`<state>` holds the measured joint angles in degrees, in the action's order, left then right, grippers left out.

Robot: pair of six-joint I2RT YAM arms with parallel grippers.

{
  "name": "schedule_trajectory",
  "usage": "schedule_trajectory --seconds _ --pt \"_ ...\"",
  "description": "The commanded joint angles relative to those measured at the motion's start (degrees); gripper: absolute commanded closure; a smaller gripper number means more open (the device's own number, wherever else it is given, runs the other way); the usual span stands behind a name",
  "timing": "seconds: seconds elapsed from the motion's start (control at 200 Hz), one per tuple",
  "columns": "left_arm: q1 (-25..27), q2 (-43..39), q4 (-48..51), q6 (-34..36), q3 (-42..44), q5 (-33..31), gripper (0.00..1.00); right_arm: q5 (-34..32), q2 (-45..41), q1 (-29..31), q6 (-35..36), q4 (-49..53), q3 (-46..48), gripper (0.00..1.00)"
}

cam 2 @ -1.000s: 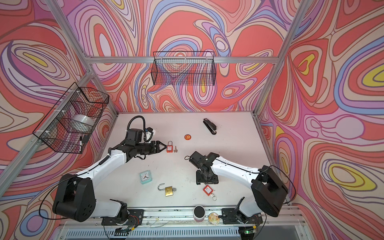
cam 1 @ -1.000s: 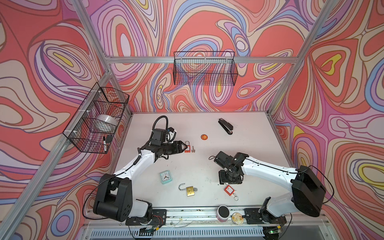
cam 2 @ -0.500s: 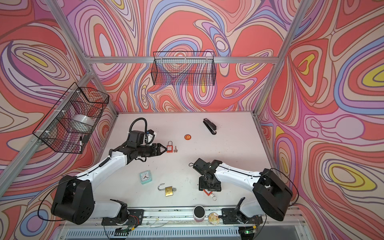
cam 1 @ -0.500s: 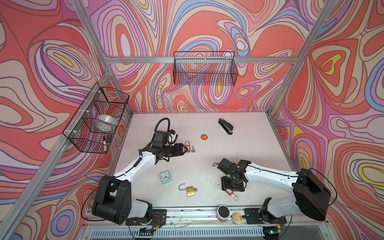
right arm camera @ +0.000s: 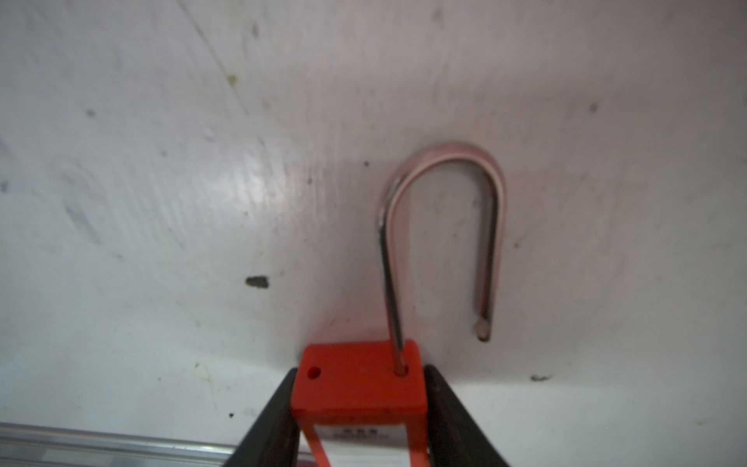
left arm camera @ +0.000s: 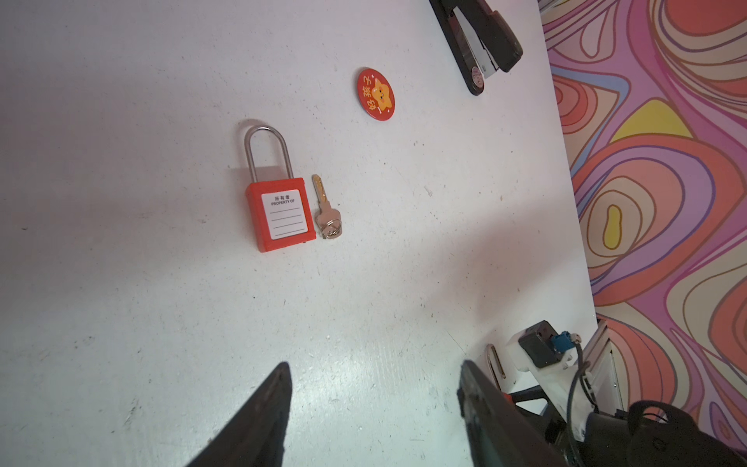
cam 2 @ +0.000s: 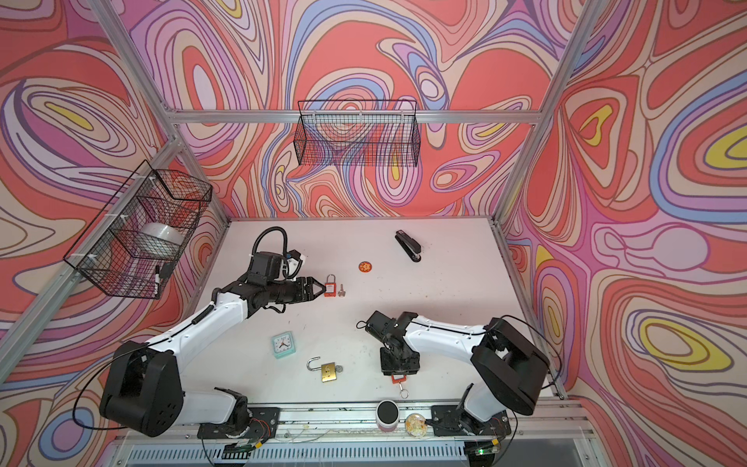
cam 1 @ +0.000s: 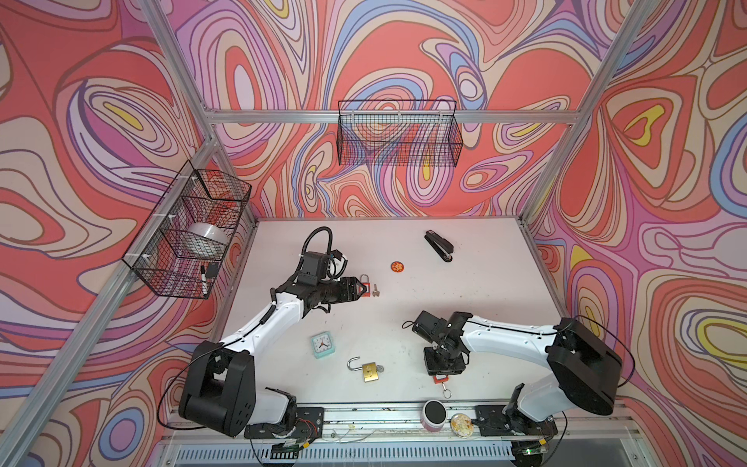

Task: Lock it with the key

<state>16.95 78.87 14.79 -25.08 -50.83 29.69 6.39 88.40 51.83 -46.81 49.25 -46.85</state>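
Observation:
Two red padlocks lie on the white table. The one near the front edge (right arm camera: 359, 388) has its shackle (right arm camera: 444, 226) swung open. My right gripper (right arm camera: 361, 372) points down over it, with both fingers pressed against the sides of its body. In both top views only its red lower end (cam 1: 440, 379) and a key ring (cam 1: 446, 394) show below the gripper (cam 1: 444, 368). The other padlock (left arm camera: 281, 214) lies shackle closed, with a loose silver key (left arm camera: 326, 210) right beside it. My left gripper (left arm camera: 374, 368) hangs open just short of it, holding nothing.
A brass padlock (cam 1: 370, 370) with an open shackle lies between the arms at the front. A mint clock (cam 1: 322, 344) sits next to it. A red badge (cam 1: 398, 266) and a black stapler (cam 1: 439, 246) lie further back. A cup (cam 1: 434, 412) stands on the front rail.
My right gripper has moved toward the front edge, come down over the open red padlock and closed on its body. The left gripper has stayed near the other padlock, still open.

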Motion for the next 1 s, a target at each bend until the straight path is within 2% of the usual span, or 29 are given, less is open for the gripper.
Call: schedule_trajectory --seconds 0.0,0.15,0.31,0.491,0.631,0.996 --pt "0.5 0.6 2.3 0.2 -1.7 -0.3 0.33 -2.0 2.6 1.1 1.7 1.2 -1.3 0.62" --pt "0.4 0.2 1.3 -1.8 -1.9 1.6 0.33 -4.9 2.0 1.2 3.5 2.8 -3.9 0.75" --pt "0.4 0.0 -3.0 -5.4 -0.8 4.8 0.33 -7.3 1.6 1.2 7.5 4.1 -8.9 0.78" --pt "0.5 1.4 -7.5 -9.2 -0.2 8.0 0.33 -7.4 2.2 0.9 15.1 -0.6 -14.4 0.80" --pt "0.5 0.8 -8.4 -10.3 -0.2 8.9 0.33 -6.2 2.9 -0.7 20.5 -4.7 -17.6 0.81" --pt "0.4 0.7 -8.4 -10.7 -0.6 11.9 0.34 2.7 6.2 -7.1 34.8 -9.8 -26.8 0.83"
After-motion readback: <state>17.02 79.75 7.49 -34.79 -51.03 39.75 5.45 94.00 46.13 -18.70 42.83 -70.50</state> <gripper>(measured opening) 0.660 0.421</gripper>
